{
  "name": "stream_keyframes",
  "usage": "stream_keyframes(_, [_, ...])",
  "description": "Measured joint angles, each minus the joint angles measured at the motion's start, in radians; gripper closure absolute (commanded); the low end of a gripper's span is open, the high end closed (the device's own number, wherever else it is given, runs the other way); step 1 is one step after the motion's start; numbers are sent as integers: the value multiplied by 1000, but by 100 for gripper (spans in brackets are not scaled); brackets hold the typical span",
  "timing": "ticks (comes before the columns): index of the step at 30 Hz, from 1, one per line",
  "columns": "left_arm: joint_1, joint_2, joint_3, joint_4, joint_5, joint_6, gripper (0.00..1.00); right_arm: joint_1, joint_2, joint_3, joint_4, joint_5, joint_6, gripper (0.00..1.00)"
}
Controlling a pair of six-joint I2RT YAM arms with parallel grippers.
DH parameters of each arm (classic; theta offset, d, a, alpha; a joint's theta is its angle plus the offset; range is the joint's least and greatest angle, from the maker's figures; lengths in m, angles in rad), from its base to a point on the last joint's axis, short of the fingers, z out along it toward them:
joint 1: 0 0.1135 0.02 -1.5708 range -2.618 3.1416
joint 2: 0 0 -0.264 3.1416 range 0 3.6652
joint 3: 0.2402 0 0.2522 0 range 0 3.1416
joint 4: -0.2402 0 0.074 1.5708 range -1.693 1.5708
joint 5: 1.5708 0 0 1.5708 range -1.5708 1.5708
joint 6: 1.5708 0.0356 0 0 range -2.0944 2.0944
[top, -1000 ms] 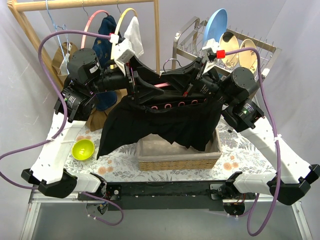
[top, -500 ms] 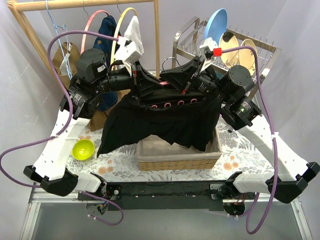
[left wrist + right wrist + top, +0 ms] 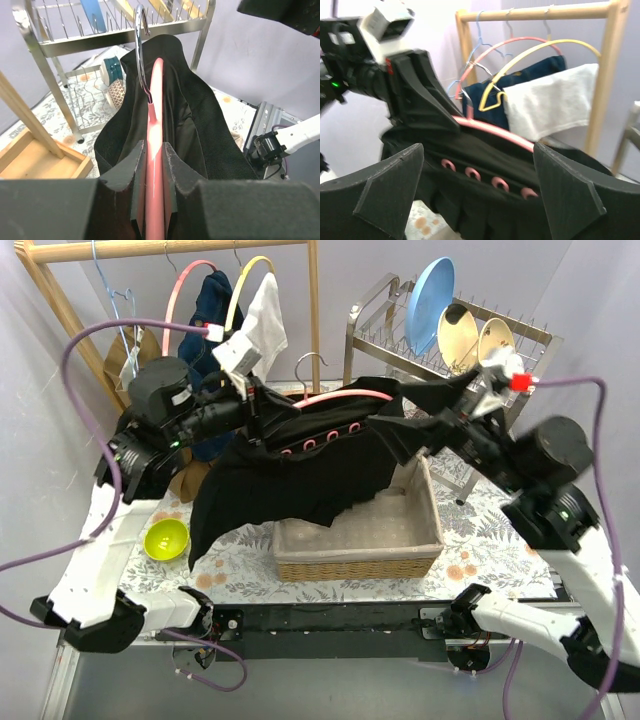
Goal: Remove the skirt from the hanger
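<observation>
the pink hanger (image 3: 156, 100) is pinched flat by the left gripper (image 3: 155, 165) and held above the basket (image 3: 350, 565). the black skirt (image 3: 300, 470) is draped on it. the right gripper (image 3: 477, 165) is spread wide beside the cloth, with nothing held. a fresh grasp seems to be in hand: the waistband must be clamped and drawn off sideways. the dish rack (image 3: 370, 320) and clothes rail (image 3: 313, 300) crowd the space behind.

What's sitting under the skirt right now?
A wicker basket sits below the hanging skirt. Its near wall and the right part of its inside show, and that part looks empty. The skirt covers its back left corner, so anything there is hidden.
</observation>
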Motion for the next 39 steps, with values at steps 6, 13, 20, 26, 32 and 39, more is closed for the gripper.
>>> stream_keyframes(6, [0, -51, 129, -67, -11, 0, 100, 0, -101, -67, -73, 79, -81, 6])
stream_keyframes(13, [0, -121, 219, -81, -15, -4, 100, 0, -103, -181, -126, 126, -171, 2])
stream_keyframes(20, [0, -143, 245, -112, 17, -9, 100, 0, -140, -219, -124, 190, -265, 2])
stream_keyframes(26, [0, -158, 210, -127, 56, -19, 100, 0, -140, -214, -105, 179, -357, 9])
stream_keyframes(32, [0, -171, 166, -126, 72, -26, 100, 0, -131, -245, -84, 117, -411, 72])
stream_keyframes(39, [-2, -204, 129, -77, -49, -56, 100, -3, -144, -311, -26, 207, -348, 99])
